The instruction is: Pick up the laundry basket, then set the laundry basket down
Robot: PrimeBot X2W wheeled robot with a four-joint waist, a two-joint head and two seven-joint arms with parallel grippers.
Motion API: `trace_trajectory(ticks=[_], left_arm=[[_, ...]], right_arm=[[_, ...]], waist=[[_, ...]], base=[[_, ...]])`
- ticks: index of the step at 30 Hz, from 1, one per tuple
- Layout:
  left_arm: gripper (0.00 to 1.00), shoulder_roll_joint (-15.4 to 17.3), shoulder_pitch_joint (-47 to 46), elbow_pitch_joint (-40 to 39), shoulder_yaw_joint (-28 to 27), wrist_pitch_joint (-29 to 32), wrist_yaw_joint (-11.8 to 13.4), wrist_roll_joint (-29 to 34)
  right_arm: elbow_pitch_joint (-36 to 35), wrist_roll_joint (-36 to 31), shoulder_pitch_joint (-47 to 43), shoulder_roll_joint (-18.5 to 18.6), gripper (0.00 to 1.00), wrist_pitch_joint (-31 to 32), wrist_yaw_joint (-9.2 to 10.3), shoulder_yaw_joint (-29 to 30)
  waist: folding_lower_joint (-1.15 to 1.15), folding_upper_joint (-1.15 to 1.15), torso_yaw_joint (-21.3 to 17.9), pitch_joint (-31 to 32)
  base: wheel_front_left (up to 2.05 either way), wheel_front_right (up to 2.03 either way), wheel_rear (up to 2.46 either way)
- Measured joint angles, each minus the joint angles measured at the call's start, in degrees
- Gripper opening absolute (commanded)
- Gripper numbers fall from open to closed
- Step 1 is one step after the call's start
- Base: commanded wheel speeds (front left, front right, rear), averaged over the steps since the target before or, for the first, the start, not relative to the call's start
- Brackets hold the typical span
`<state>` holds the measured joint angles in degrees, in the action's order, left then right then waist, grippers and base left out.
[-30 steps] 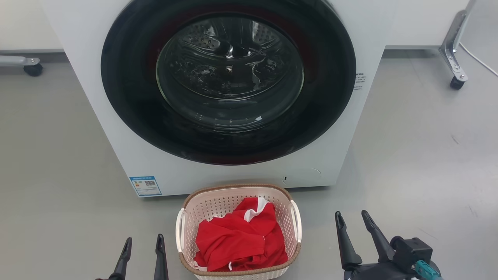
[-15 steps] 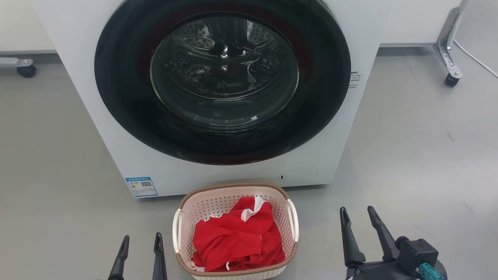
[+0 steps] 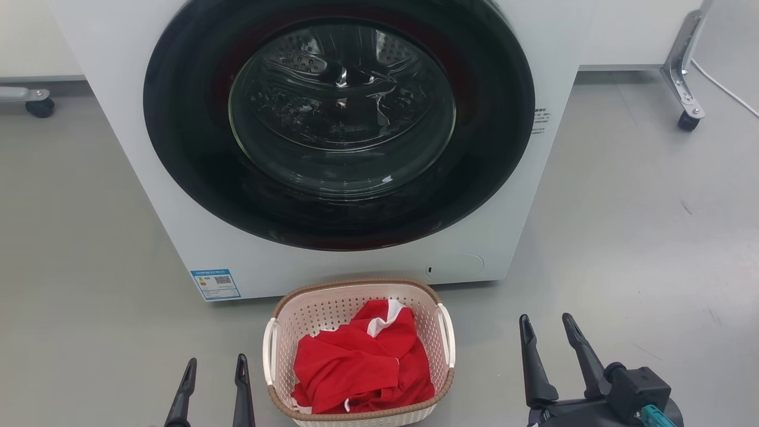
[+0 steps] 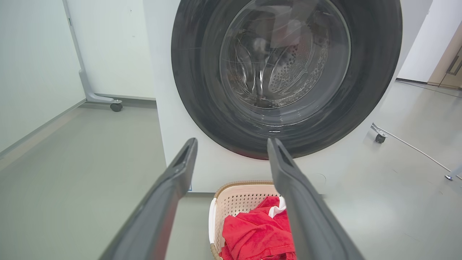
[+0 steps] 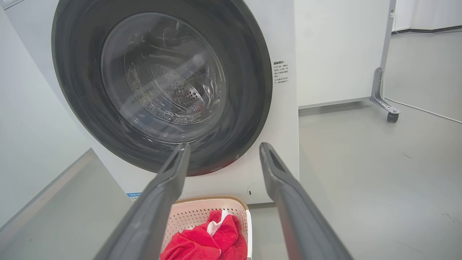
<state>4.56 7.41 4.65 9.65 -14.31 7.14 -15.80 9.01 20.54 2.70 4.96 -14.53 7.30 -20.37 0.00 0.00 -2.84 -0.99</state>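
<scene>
The cream laundry basket [image 3: 338, 308] with a brown woven-look rim and white side handles stands on the grey floor just in front of the washer, with a red cloth [image 3: 362, 367] heaped inside. In the left wrist view the laundry basket [image 4: 236, 202] lies low between the fingers, and the right wrist view has the laundry basket [image 5: 195, 216] at the bottom. My left gripper [image 3: 214, 365] hangs open just left of the basket, apart from it. Open too, my right gripper [image 3: 545, 323] stands well clear on the basket's right side.
The white front-loading washer [image 3: 249, 267] with its shut dark round door [image 3: 338, 124] rises close behind the basket. Wheeled metal frame feet stand at the far left [image 3: 40, 107] and far right [image 3: 688, 121]. Grey floor [image 3: 640, 237] spreads on both sides.
From a second ago the whole head view has shifted a little, so the camera moved. In the last half second nothing visibly moved.
</scene>
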Motion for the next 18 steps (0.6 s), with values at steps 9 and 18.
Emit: trace_trajectory(ticks=[9, 18], left_arm=[[0.00, -0.1, 0.2, 1.4, 0.0, 0.1, 0.0, 1.4], [0.00, -0.4, 0.3, 3.5, -0.5, 1.1, -0.7, -1.7]], right_arm=[[1.2, -0.5, -0.4, -0.3, 0.00, 0.3, 0.00, 0.3], [2.8, 2.3, -2.0, -0.3, 0.00, 1.3, -0.77, 1.9]], waist=[[0.00, 0.00, 0.0, 0.0], [0.00, 0.00, 0.2, 0.0]], base=[[0.00, 0.00, 0.00], [0.00, 0.00, 0.00]])
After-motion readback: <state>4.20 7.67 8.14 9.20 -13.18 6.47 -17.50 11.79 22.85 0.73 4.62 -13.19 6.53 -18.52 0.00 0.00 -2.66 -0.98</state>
